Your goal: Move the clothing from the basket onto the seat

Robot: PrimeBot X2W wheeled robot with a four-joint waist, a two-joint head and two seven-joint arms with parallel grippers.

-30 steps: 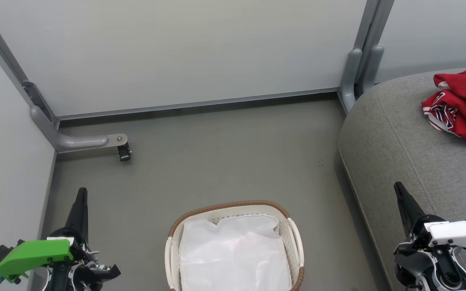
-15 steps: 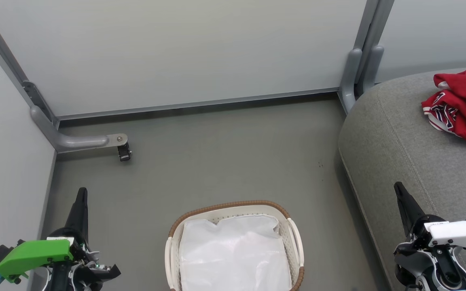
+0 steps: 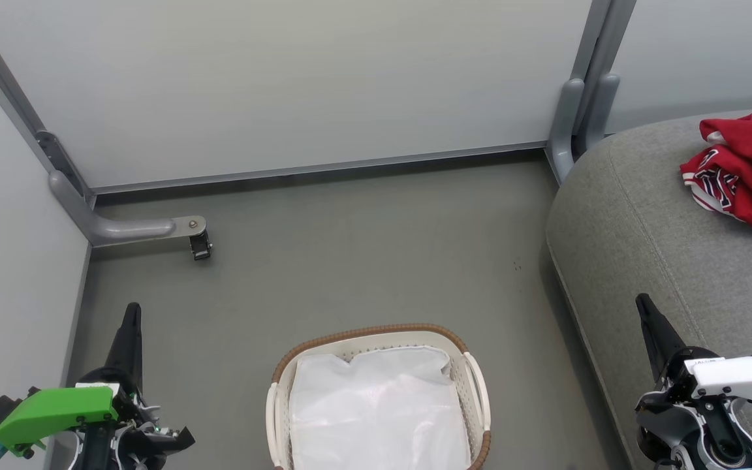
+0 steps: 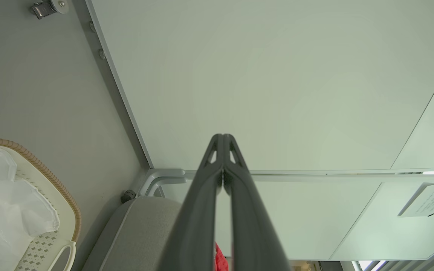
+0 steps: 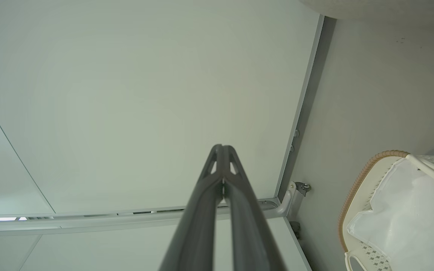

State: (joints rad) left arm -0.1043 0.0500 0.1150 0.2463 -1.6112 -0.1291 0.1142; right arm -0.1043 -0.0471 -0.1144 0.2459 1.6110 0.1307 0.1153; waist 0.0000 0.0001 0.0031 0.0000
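- Head view: nothing is changing over the last second. Both arms are staying parked at the lower corners, and the camera is holding still too.
- The red clothing [image 3: 745, 171] is lying in a crumpled heap on the grey seat [image 3: 643, 228], toward its far right side and well apart from the basket [image 3: 363, 331]. Striped trim and lettering are showing; I cannot separate the two garments.
- The basket is sitting on the floor [image 3: 350, 261], showing only the white liner sheet [image 3: 376, 411] inside, with no red.
- The left gripper [image 3: 132, 308] is pointing up with fingers pressed together, carrying nothing; the left wrist view is showing the tips meeting.
- The right gripper [image 3: 642, 299] is doing likewise, closed and empty, beside the seat's edge.
- Judgement: the transfer is looking finished and the arms are resting. Whether anything is hiding under the liner cannot be told.
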